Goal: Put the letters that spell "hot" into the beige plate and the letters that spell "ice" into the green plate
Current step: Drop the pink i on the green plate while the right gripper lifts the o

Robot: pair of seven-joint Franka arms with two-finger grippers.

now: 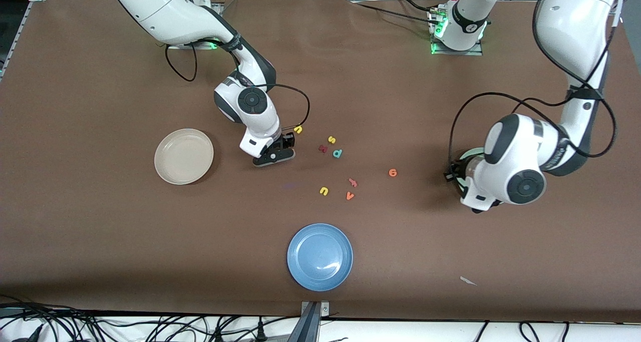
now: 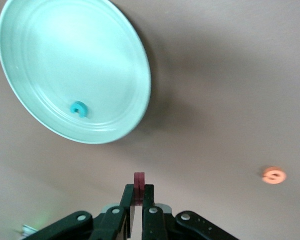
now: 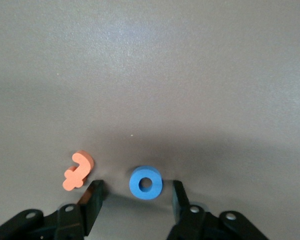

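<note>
My left gripper (image 2: 139,189) is shut on the dark red "i" (image 2: 139,178), which sticks up between the fingertips, just off the rim of the green plate (image 2: 50,45). The teal "c" (image 2: 79,108) lies in that plate. The orange "e" (image 2: 274,175) lies on the table. My right gripper (image 3: 136,189) is down at the table and open, with the blue "o" (image 3: 146,183) between its fingers, untouched. The orange "t" (image 3: 78,170) lies just outside one finger. The yellow "h" (image 1: 298,129) lies by the right hand (image 1: 273,155). The beige plate (image 1: 184,156) holds nothing.
A blue plate (image 1: 320,256) sits nearest the front camera. Loose letters lie mid-table: yellow "s" (image 1: 331,139), dark red letter (image 1: 323,148), teal "p" (image 1: 337,153), yellow "u" (image 1: 324,191), orange "v" (image 1: 350,196), a pinkish letter (image 1: 353,183). The left arm's hand (image 1: 501,174) covers most of the green plate.
</note>
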